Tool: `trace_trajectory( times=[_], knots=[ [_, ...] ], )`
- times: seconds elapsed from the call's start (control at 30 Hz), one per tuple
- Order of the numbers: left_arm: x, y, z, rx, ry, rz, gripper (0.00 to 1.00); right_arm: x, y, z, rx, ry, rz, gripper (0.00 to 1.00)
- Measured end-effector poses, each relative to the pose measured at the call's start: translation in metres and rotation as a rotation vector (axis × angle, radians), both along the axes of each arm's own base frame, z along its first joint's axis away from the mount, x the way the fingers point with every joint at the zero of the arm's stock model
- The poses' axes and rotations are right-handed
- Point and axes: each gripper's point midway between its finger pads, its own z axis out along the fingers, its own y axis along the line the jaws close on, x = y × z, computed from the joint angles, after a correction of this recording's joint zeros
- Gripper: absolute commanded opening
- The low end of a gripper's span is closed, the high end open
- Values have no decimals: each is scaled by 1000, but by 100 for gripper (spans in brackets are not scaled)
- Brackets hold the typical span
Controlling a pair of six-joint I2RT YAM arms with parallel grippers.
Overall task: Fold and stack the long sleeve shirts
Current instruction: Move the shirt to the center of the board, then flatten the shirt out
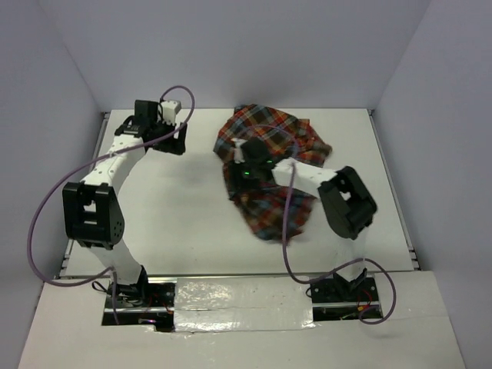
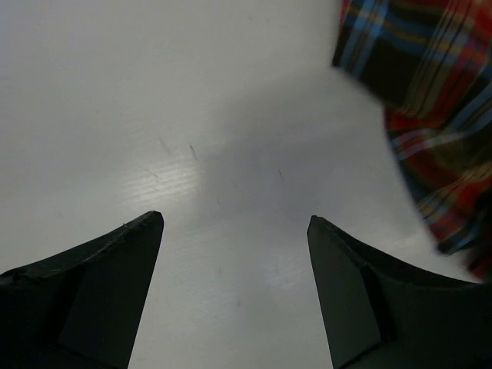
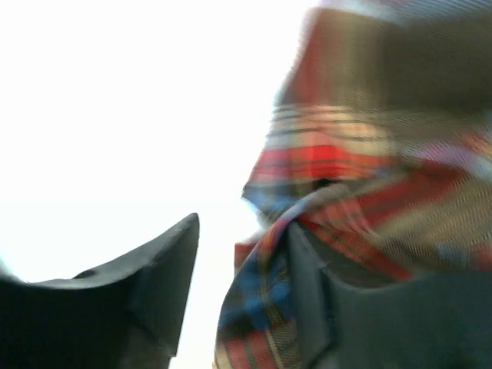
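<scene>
— Flannel shirt (image 1: pixel 273 206): is any of it folded?
— No. It lies crumpled in a heap on the surface (image 1: pixel 177 223), with no sleeve laid out and no stack. I judge the task barely started.
— Left fingers (image 2: pixel 100 292)?
— Wide apart over bare surface, holding nothing. The shirt's edge is off to their right.
— Right fingers (image 3: pixel 146 284)?
— Partly apart, with a plaid fold between them lying against one finger and a gap beside the other. Not clamped, as far as the blur shows. Spreading it flat and every fold remain.
</scene>
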Motion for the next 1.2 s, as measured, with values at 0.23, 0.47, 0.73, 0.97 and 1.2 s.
trace_trajectory(
  times=[0.23,0.47,0.73,0.97,1.2],
  knots=[
    [71,49,44,33,-136,81,92,34,149,115,300,-97,161,95],
    [31,61,70,109,-156,-70,87,76,-9,149,241,-157,-211,96],
    [-149,53,16,238,136,-373,96,2,-117,73,138,37,-492,96],
    [-223,18,-50,224,308,-497,94,-17,-117,-16,56,265,-549,94],
    [-198,30,-96,262,357,-326,30,-18,-133,-15,31,233,-650,94]
  ],
)
